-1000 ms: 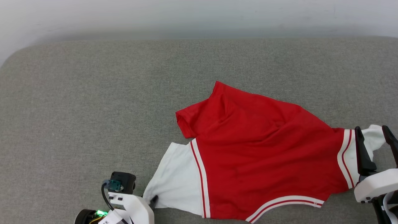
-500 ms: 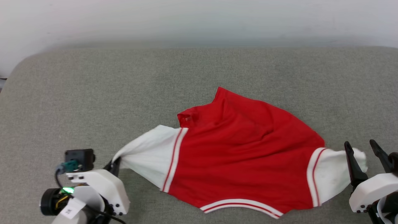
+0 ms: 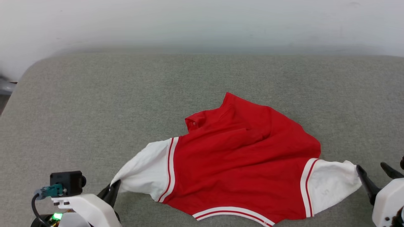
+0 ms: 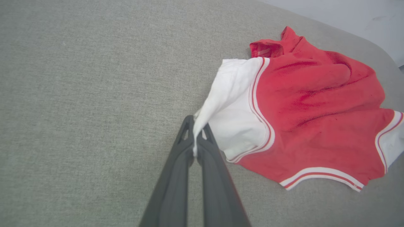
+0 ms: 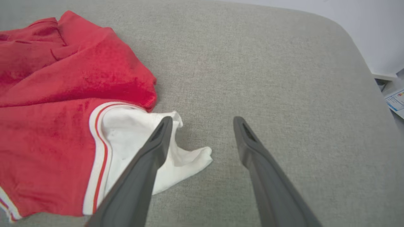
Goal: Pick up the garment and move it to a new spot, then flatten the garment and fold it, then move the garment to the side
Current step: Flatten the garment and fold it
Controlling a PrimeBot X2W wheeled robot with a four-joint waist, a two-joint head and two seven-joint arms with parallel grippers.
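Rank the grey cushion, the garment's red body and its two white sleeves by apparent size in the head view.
1. Grey cushion
2. Garment's red body
3. Left sleeve and right sleeve: look alike, unranked.

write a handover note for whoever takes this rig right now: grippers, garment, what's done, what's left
Left gripper: jaws shut on the end of one white sleeve.
Right gripper: jaws open at the other white sleeve, not gripping it.
Garment: rumpled on the grey cushion, plain red side up, one sleeve out to each side.
Done: one sleeve grasped.
Left: grasp the second sleeve, flatten, fold, move aside.
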